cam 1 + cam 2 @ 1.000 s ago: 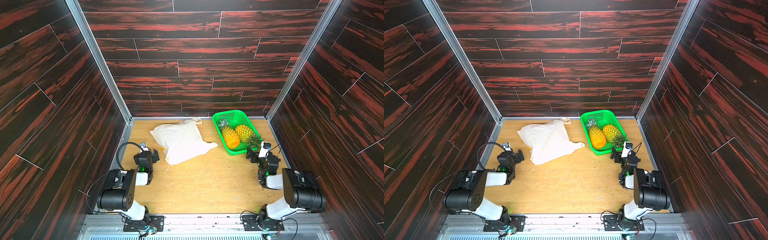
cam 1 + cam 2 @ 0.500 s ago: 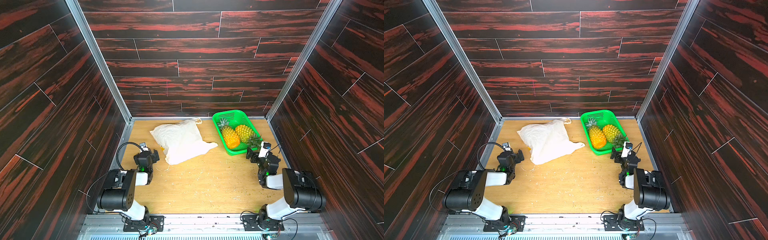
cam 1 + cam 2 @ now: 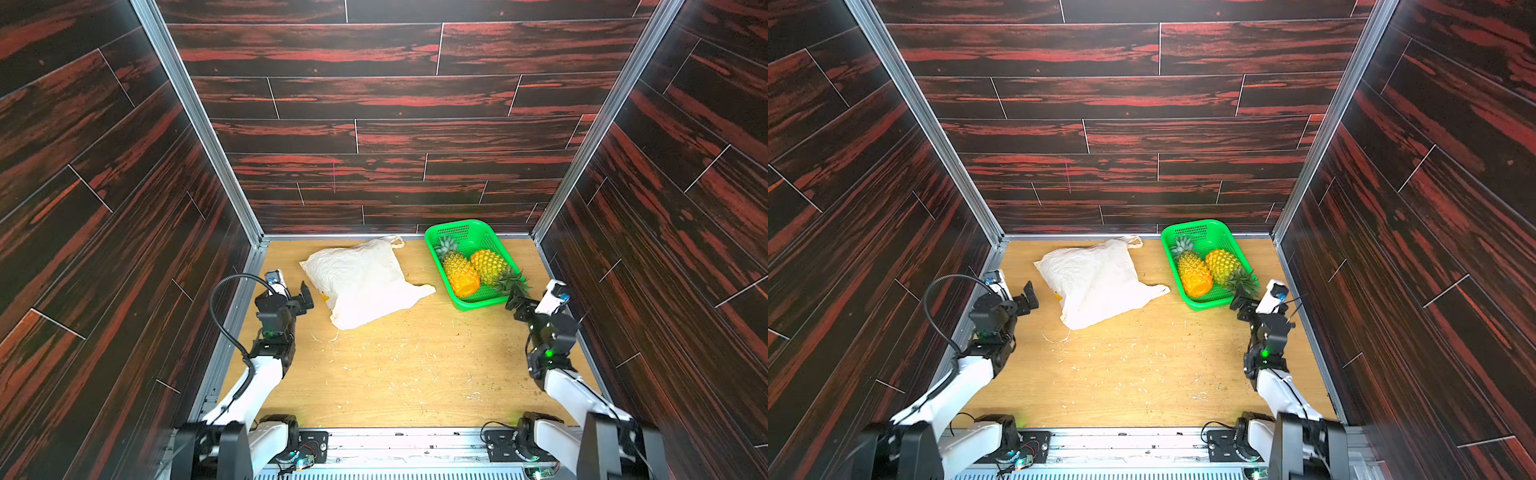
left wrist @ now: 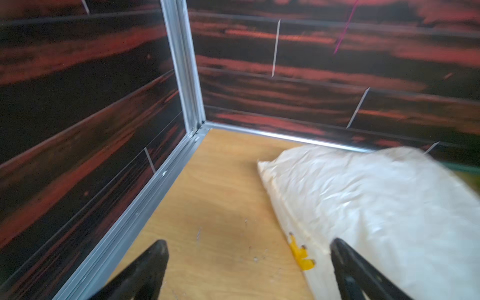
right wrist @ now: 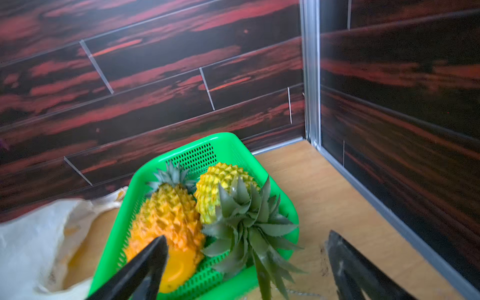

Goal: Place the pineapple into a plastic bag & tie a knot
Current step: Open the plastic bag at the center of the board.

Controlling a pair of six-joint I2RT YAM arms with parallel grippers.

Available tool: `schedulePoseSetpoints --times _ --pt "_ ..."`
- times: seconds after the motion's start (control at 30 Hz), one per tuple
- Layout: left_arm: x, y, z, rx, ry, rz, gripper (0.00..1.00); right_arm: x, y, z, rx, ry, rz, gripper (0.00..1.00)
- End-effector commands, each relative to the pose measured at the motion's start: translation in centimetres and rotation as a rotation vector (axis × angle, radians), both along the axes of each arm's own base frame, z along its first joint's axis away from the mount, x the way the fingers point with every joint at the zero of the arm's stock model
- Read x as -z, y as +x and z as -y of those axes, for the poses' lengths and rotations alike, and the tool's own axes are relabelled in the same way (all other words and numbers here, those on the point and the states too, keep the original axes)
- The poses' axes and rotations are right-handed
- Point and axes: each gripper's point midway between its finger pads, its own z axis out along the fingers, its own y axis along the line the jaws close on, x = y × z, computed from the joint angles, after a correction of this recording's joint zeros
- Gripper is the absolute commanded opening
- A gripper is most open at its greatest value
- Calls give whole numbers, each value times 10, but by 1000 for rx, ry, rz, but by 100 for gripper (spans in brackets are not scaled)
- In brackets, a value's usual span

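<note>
In both top views the crinkly white plastic bag lies on the wooden table, beside the green mesh basket that holds an orange pineapple and a yellow pineapple.

In the left wrist view the left gripper is spread wide and empty, just beside the bag.

In the right wrist view the right gripper is spread wide and empty, facing the basket.

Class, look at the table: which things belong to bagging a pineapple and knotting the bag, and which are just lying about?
Job: plastic bag, orange pineapple, yellow pineapple, left claw, right claw, both open.
Lying about: green basket holding the pineapples, pale flecks on the table.
</note>
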Motion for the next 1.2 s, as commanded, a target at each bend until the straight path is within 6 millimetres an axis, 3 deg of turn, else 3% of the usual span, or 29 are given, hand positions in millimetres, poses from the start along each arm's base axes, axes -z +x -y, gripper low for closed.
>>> schedulePoseSetpoints --times 0.0,0.13,0.3,0.5,0.67,0.9,0.97,1.17 --pt "-9 -2 23 110 -114 -66 100 11 3 -2 6 159 -184 99" --pt "-37 6 64 291 -167 -38 100 -14 11 -24 -121 198 -164 99" --pt "-50 7 148 571 -58 -70 99 -39 17 -42 -226 233 -190 99" --pt "-23 -4 247 841 94 -164 98 -47 13 -53 -265 250 -267 99" --pt "13 -7 301 942 171 -293 98 -46 5 -55 -263 252 -317 99" --pt "68 -5 341 970 401 -524 98 -46 0 -54 -257 240 -332 98" --pt "90 4 346 948 428 -597 98 -41 1 -53 -255 235 -343 99" --pt "126 27 345 875 575 -710 97 -40 -1 -48 -223 224 -350 99"
